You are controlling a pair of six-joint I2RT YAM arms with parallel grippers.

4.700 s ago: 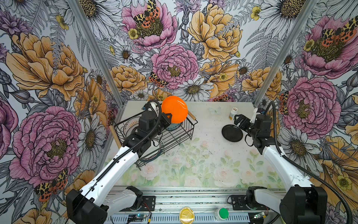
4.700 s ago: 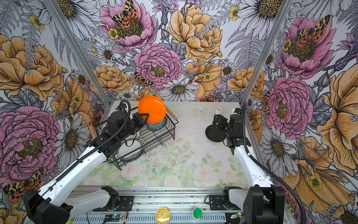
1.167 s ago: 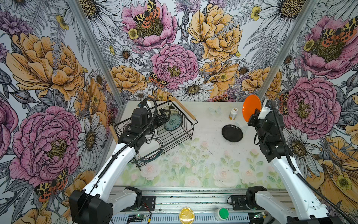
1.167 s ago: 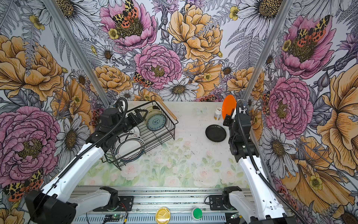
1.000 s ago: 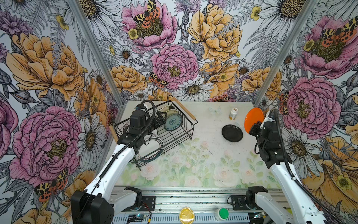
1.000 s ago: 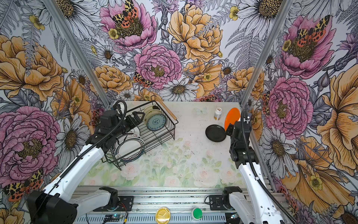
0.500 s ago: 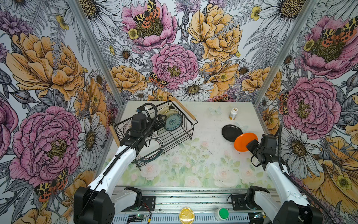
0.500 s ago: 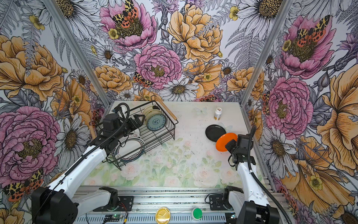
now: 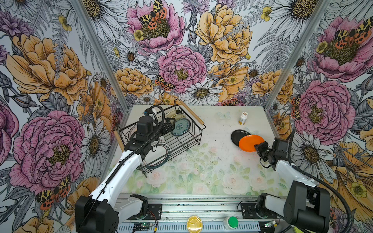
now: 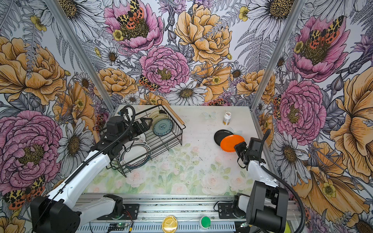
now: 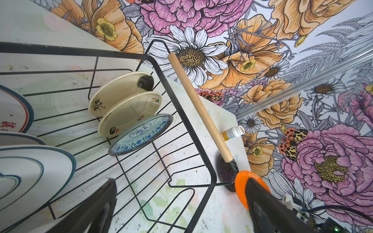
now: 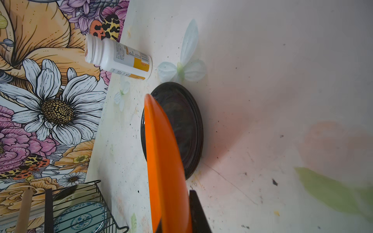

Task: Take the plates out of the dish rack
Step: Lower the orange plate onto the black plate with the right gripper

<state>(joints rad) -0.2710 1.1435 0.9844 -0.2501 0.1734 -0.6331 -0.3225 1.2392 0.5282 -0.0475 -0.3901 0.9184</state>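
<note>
Round orange ceramic plate [image 9: 250, 142] held by its rim in the right gripper [image 9: 258, 147], partly over a round black plate [image 9: 235, 134] lying on the floral table [image 9: 201, 167]
Right fingers pinch the orange plate's edge. Left gripper [image 9: 168, 125], fingers spread wide and empty, hovers above the black wire dish rack [image 9: 198, 134] beside a blue-patterned plate [image 9: 181, 127]; further plates stand racked

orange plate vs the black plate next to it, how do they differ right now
Colour: the orange plate is bright orange, the black plate glossy black. State: the orange plate is clamped at its rim in the right gripper; the black plate lies free. Pose: the black plate sits flat on the table, while the orange plate is held over one side of it, partly covering it. Both are small, round and out of the dish rack.
</note>
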